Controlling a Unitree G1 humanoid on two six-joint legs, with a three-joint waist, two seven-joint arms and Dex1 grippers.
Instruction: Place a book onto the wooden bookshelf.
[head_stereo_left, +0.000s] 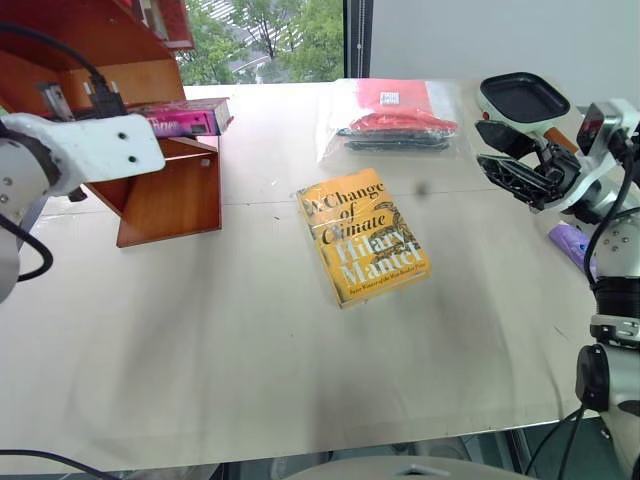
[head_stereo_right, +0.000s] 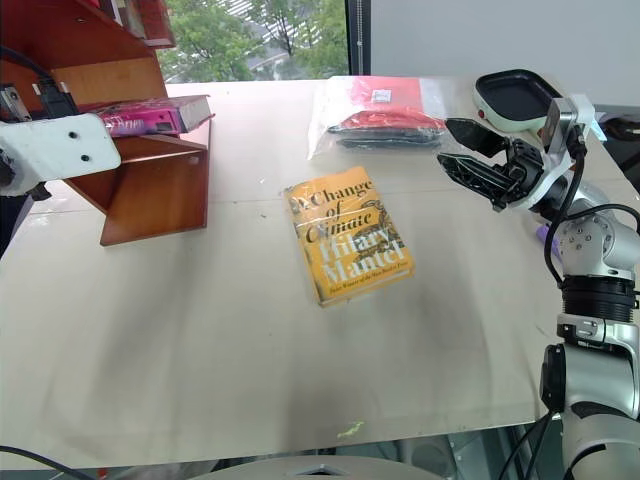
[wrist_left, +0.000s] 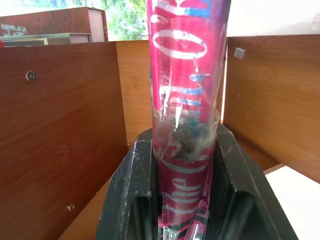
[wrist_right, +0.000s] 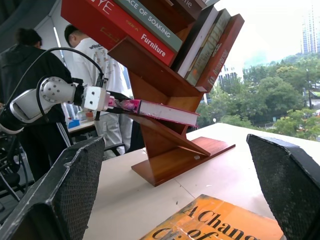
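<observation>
From the left eye view, the left gripper (head_stereo_left: 150, 118) is reaching into the wooden bookshelf (head_stereo_left: 170, 195) with the book (head_stereo_left: 188, 117) lying on a slanted panel, its far end poking out past the fingers; the yellow book (head_stereo_left: 362, 236) is lying wrapped on the worktop (head_stereo_left: 250, 340), between the two arms. Beyond it a clear plastic bag (head_stereo_left: 395, 125) is holding red and black items. In the right eye view, the right gripper (head_stereo_right: 470, 150) is hanging with its fingers spread wide and holding nothing, just in front of a black tray (head_stereo_right: 515, 97) that looks empty. In the left wrist view the fingers (wrist_left: 127, 190) are clamping tight on the pink spine, wooden panels standing close on either side. I would say the book wants easing fully down onto the panel before the fingers are letting go, or it may slide. In the right wrist view the shelf's upper compartments are carrying several leaning books (wrist_right: 150, 30), well above the held one.
</observation>
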